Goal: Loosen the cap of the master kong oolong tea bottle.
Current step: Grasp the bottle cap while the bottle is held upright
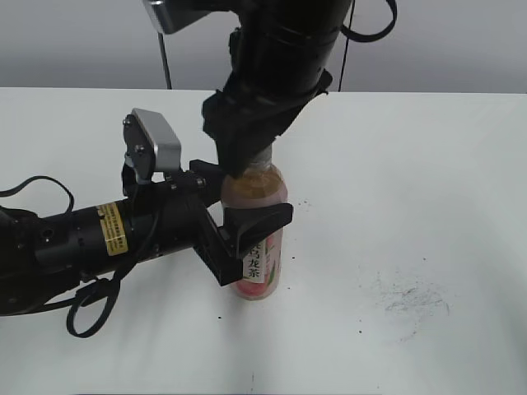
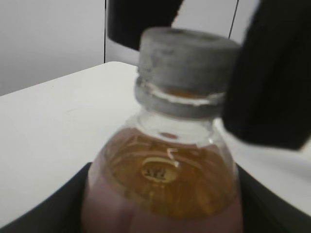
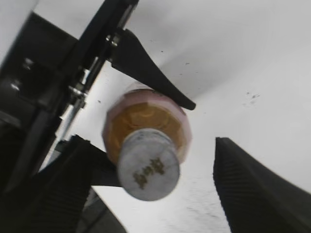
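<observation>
Master kong oolong tea bottle [image 1: 260, 239] upright on white tabletop [image 1: 412, 206], near centre. Left pincer [image 1: 247, 234] clenched on bottle body at label height. Right pincer [image 3: 194, 189] released, fingers spread either side of cap [image 3: 148, 170], not touching. Judgement: bottle nearly full, heavy, thin wall deforms; ribbed cap offers grip; take hold on cap sides, squarely.

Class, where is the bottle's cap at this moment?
The cap sits on top of the upright tea bottle near the table's centre, between the right gripper's open fingers, above the left gripper.
</observation>
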You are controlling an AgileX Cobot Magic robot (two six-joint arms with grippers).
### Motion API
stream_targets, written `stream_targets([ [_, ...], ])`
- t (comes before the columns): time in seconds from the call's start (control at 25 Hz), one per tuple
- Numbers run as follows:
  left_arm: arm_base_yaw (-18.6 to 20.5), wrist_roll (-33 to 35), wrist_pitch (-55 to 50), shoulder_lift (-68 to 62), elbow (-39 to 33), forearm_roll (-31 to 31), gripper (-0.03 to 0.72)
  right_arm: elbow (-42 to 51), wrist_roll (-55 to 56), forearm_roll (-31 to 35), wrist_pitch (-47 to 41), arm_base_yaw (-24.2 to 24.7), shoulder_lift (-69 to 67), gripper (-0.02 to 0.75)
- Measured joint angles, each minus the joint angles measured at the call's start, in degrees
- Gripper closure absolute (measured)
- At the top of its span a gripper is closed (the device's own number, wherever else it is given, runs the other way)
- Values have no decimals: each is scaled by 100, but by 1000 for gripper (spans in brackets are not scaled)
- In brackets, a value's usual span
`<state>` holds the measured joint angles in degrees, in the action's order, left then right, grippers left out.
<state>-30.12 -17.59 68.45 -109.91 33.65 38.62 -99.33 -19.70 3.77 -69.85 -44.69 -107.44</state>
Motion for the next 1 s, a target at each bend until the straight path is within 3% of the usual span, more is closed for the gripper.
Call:
stream_targets([
  [0.24, 0, 0, 0, 0, 0, 0, 239, 0, 2269, 431, -5, 0, 0, 158],
  [0.36, 0, 0, 0, 0, 0, 0, 239, 0, 2825, 431, -5, 0, 0, 204],
  [0.52, 0, 0, 0, 0, 0, 0, 239, 0, 3079, 413, -10, 0, 0, 272],
  [0.88, 0, 0, 0, 0, 0, 0, 239, 0, 3237, 9, -15, 0, 0, 303],
  [1.0, 0, 0, 0, 0, 0, -5, 239, 0, 3202, -4, -15, 0, 0, 379],
])
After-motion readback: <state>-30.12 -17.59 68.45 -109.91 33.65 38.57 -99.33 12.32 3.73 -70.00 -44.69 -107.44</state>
